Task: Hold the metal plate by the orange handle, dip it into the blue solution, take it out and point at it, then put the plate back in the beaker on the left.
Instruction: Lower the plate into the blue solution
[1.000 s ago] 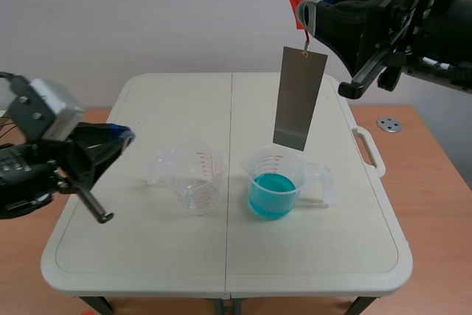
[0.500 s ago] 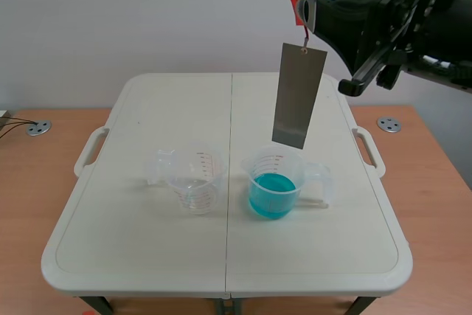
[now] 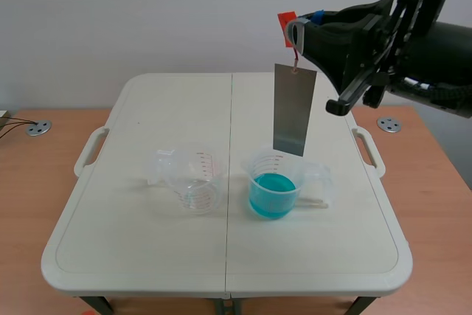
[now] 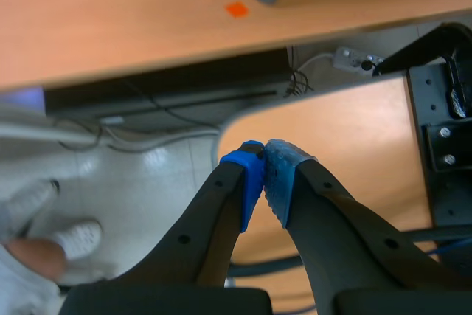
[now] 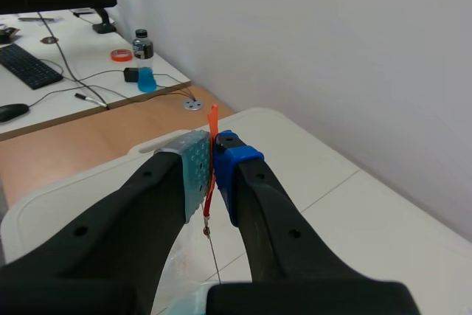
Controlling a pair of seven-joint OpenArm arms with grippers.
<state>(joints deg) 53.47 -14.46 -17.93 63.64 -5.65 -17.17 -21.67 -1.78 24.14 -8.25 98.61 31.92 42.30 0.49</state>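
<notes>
Scene view shows the right tool raised high over the far half of the worktop. Its two fingers are closed on the orange handle, and a large part of the handle comes out past their tips. A thin red wire goes down from the handle to a hole in the metal plate. The plate hangs nearly upright, a little tilted, above the beaker that holds the blue solution. The plate's lower edge lies at the beaker's far rim in the picture. I cannot tell if it is inside the rim or behind it, but it is not in the liquid. The clear beaker stands just beside, to the left.

In the right wrist view the handle is pressed between the dotted pads. The plate is seen from its edge, only a thin line under the fingers, and mostly hidden.

The left tool shows only in its own wrist view. Its blue pads meet and hold nothing. It is over the floor, beside a wooden desk edge. A person's shoe is partly cut off.
</notes>
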